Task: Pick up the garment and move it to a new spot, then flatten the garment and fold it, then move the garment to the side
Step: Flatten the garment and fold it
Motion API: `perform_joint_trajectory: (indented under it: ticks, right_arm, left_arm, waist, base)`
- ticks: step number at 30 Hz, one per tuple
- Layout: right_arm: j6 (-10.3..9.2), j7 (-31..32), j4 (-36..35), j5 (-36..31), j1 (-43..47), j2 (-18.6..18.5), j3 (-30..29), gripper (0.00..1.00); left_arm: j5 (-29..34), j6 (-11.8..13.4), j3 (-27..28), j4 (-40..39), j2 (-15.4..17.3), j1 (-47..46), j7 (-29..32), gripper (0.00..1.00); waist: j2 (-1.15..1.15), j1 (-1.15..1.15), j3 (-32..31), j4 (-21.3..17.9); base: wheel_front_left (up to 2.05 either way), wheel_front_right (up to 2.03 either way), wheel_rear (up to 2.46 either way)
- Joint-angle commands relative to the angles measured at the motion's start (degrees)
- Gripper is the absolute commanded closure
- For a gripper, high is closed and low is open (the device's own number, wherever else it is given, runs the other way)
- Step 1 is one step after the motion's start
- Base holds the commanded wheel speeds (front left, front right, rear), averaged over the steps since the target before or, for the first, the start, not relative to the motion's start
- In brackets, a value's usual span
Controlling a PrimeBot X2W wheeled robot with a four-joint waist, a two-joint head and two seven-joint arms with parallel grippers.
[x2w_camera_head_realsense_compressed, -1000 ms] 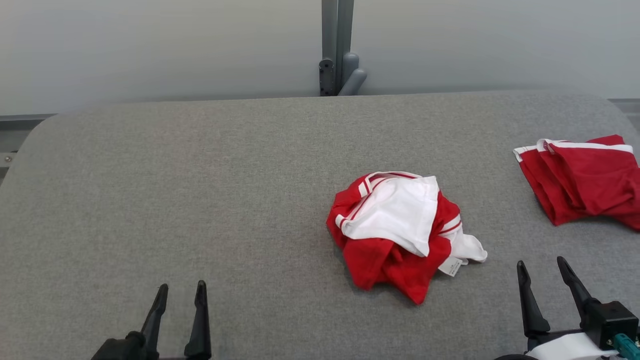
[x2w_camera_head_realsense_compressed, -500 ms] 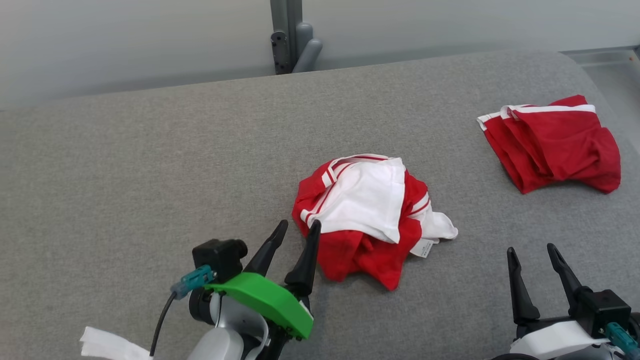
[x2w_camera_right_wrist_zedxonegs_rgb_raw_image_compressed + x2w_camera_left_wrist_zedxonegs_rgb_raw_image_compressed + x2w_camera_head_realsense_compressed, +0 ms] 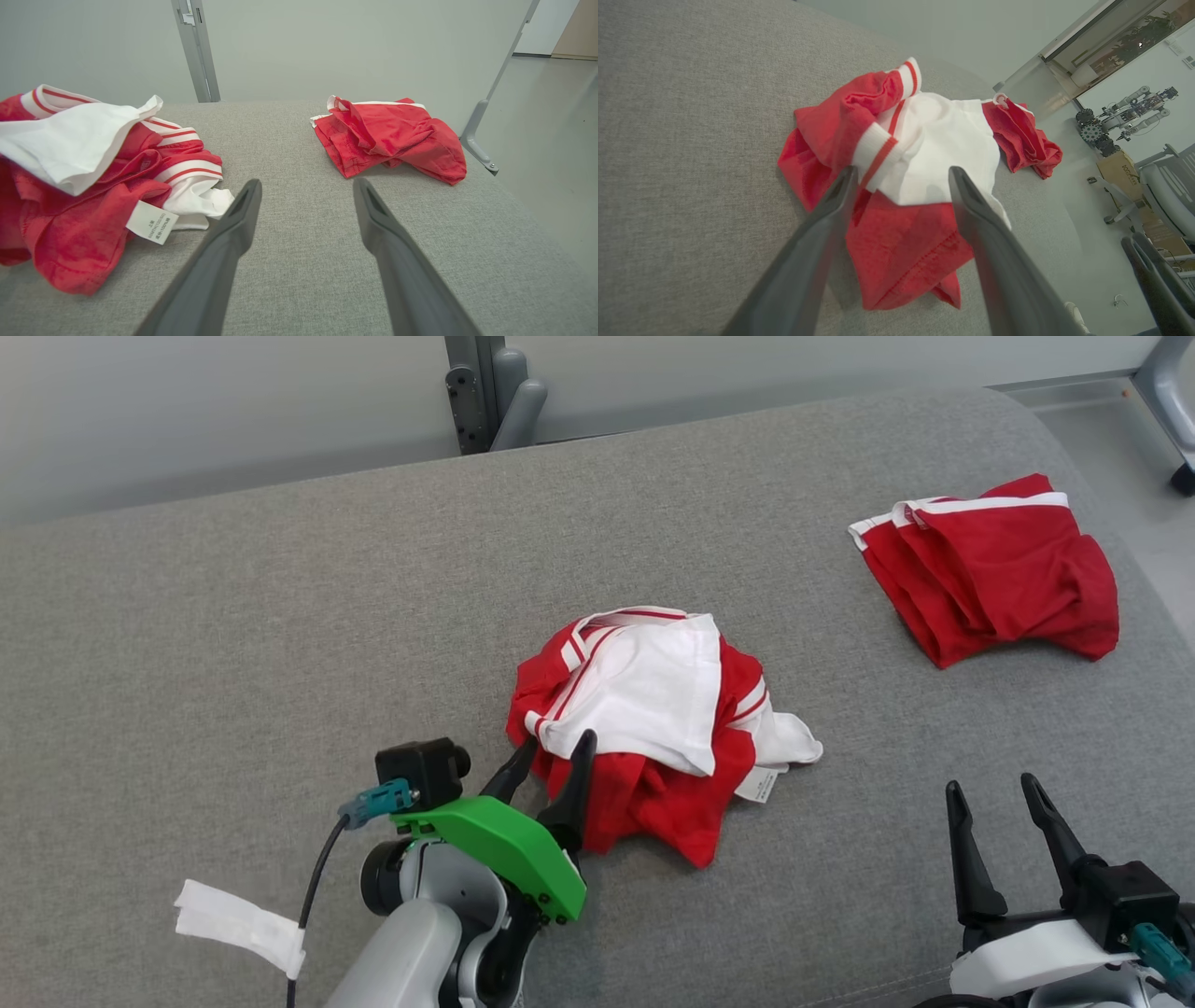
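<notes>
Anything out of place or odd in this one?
The red and white garment lies crumpled in a heap, unlike the folded red garment at the far right. A white strip sits by the left arm's cable.

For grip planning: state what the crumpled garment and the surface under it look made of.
Crumpled garment: soft knit, likely cotton, matte red and white; it creases, slumps, shows stitched hem. Surface: grey woven fabric, matte, seemingly padded; fine flecked weave, rounded edge.
</notes>
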Motion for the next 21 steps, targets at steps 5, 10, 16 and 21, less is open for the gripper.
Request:
perform_joint_trajectory:
  ticks: [5,10,16,21]
  right_arm:
    - [-0.04,-0.1,0.3,0.1,-0.4,0.0,0.2,0.0]
    - [-0.04,-0.1,0.5,0.2,-0.7,0.2,0.6,0.0]
    - [-0.04,-0.1,0.6,0.3,-0.7,0.3,0.6,0.0]
    - [-0.04,-0.1,0.9,0.3,0.0,0.4,0.3,0.0]
  left_arm:
    - [-0.9,0.7,-0.1,2.4,0.2,-1.9,-0.1,0.0]
    - [-1.9,0.7,-0.2,4.6,0.2,-3.1,-0.5,0.53]
    - [-3.7,-0.5,-0.4,4.7,0.2,-6.0,-1.3,1.0]
    - [-5.0,-0.5,2.0,1.7,1.2,-8.9,-0.6,1.0]
  waist:
    - [0.0,0.0,0.0,-0.2]
    - [0.0,0.0,-0.1,-0.3]
    - [0.0,0.0,0.1,-0.5]
    - [0.0,0.0,-0.2,-0.2]
  base:
    - [0.0,0.0,0.0]
    - [0.0,0.0,0.0]
    - [0.0,0.0,0.0]
    - [0.0,0.0,0.0]
